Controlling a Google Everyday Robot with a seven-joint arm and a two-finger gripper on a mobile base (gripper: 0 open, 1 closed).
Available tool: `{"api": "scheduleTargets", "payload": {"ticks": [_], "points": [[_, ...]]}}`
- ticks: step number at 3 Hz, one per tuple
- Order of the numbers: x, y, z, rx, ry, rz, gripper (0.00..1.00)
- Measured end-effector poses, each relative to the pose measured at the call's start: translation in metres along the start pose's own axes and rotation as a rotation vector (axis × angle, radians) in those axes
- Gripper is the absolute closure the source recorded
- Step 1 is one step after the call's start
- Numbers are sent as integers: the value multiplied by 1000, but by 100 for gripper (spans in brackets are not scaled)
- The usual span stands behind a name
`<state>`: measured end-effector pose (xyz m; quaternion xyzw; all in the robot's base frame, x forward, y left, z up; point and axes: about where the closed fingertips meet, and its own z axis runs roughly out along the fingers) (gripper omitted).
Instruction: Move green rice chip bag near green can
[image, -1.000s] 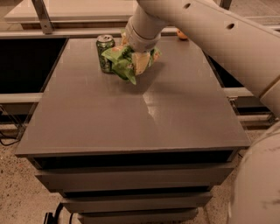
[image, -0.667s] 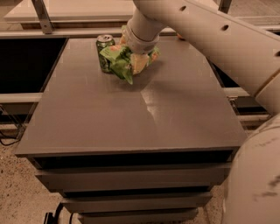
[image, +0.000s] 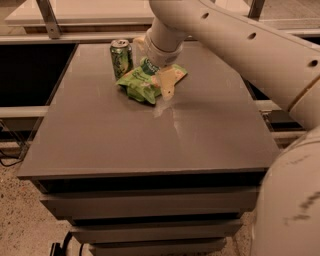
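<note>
The green rice chip bag (image: 140, 84) is a crumpled light-green pouch lying on the grey table (image: 150, 135) at its far middle. The green can (image: 121, 58) stands upright just left of and behind the bag, a small gap apart. My gripper (image: 161, 80) comes down from the upper right and is open over the bag's right part. One pale finger (image: 167, 85) shows over the bag. The bag's lower edge rests on the table top.
The table's left edge borders a dark gap (image: 30, 75). A pale counter (image: 90, 12) with a metal post runs along the back. My white arm (image: 250, 45) crosses the upper right and my body (image: 290, 200) fills the lower right.
My gripper has lowered the bag a little toward the near side, and it now rests on the table beside the can. The can has not moved.
</note>
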<state>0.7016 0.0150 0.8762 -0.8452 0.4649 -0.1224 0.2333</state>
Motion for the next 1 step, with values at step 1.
{"api": "scheduleTargets", "payload": {"ticks": [1], "points": [[0,0,0,0,0,0,0]]}}
